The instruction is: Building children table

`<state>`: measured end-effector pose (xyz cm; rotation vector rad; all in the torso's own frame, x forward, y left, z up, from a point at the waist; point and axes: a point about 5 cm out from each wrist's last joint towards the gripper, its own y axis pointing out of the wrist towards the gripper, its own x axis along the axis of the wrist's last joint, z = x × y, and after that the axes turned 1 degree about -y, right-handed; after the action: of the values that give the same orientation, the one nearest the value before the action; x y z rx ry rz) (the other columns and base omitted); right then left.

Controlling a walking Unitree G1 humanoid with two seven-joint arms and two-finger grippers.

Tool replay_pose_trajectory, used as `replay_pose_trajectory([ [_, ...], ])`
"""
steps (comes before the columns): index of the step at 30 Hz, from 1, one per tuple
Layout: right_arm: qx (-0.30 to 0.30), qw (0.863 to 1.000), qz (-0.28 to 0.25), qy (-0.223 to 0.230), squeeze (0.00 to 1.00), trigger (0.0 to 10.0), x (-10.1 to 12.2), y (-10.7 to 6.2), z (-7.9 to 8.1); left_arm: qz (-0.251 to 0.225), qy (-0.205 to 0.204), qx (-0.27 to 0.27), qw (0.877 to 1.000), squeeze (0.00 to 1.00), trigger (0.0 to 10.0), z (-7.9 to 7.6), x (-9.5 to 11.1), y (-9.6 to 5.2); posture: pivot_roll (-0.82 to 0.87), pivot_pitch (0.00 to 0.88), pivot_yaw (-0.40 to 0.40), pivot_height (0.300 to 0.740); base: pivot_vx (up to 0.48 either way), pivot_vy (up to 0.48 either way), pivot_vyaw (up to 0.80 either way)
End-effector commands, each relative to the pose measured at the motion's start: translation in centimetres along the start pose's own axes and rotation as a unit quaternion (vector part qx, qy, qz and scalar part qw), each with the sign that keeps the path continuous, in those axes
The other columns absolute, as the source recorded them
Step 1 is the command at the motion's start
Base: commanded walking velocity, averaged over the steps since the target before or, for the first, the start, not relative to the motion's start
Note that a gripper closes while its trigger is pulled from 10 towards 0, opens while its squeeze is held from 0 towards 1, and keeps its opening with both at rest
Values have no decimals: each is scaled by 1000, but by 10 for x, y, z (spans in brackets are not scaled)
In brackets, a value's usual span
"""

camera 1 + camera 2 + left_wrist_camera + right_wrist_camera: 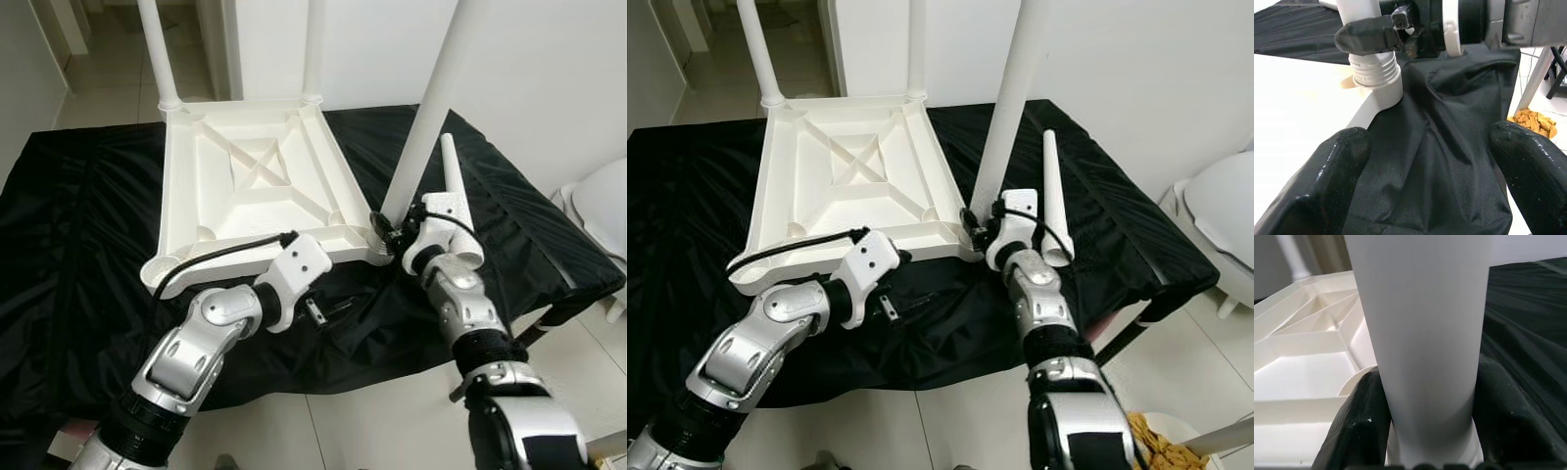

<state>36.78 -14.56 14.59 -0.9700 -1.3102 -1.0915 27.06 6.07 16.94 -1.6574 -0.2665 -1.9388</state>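
A white plastic tabletop [250, 171] lies upside down on a black cloth [78, 245]. Two white legs [157, 49] stand upright in its far corners. A third leg [426, 117] stands tilted at the near right corner, its threaded end [1374, 68] at the socket. My right gripper [385, 230] is shut on this leg just above its base, one finger on each side [1359, 426]. A fourth leg [456, 181] lies loose on the cloth to the right. My left gripper [318, 311] hangs open over the cloth before the tabletop's front edge, its fingers [1327, 186] wide apart.
The cloth-covered surface ends just in front of my arms, with tiled floor [372, 431] below. A white rounded object [602, 211] stands off the right edge. An orange bundle [1161, 436] lies in a white bucket at the right. A white wall [549, 78] rises behind.
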Motion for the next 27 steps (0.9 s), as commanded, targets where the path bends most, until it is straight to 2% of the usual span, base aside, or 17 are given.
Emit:
replay_pose_trajectory([
  [1,-38,998,15,57,0,0,-10,-2,4,0,5,8,1000,0,10000,-2,0,0,-43,15,-20,740,0,0,0],
  [7,-56,996,12,74,0,0,-9,0,17,0,5,6,1000,0,10000,-2,0,0,-42,13,-23,740,0,0,0],
  [8,-84,993,11,82,0,0,-8,1,23,0,6,6,1000,0,10000,-2,0,0,-42,9,-25,740,0,0,0],
  [9,-84,993,11,82,0,0,-8,1,23,0,6,6,1000,0,10000,-2,0,0,-42,9,-25,740,0,0,0],
  [10,-127,988,11,87,0,0,-8,3,31,-1,7,5,1000,0,10000,-3,0,1,-41,7,-26,740,0,0,0],
  [14,-165,982,13,90,0,0,-7,4,40,-1,7,6,1000,0,10000,-3,0,1,-41,3,-29,740,0,0,0],
  [16,-165,982,13,90,0,0,-7,4,40,-1,7,6,1000,0,10000,-3,0,1,-41,3,-29,740,0,0,0],
  [18,-159,983,14,89,0,0,-5,6,50,-2,7,6,1000,0,10000,-3,0,1,-38,0,-31,740,0,0,0],
  [20,-154,984,13,87,0,0,-4,6,53,-2,7,6,1000,0,10000,-3,1,1,-36,1,-32,740,0,0,0],
  [27,-157,984,18,86,0,0,-4,5,55,-2,7,9,1000,0,10000,-2,1,0,-33,0,-34,740,0,0,0],
])
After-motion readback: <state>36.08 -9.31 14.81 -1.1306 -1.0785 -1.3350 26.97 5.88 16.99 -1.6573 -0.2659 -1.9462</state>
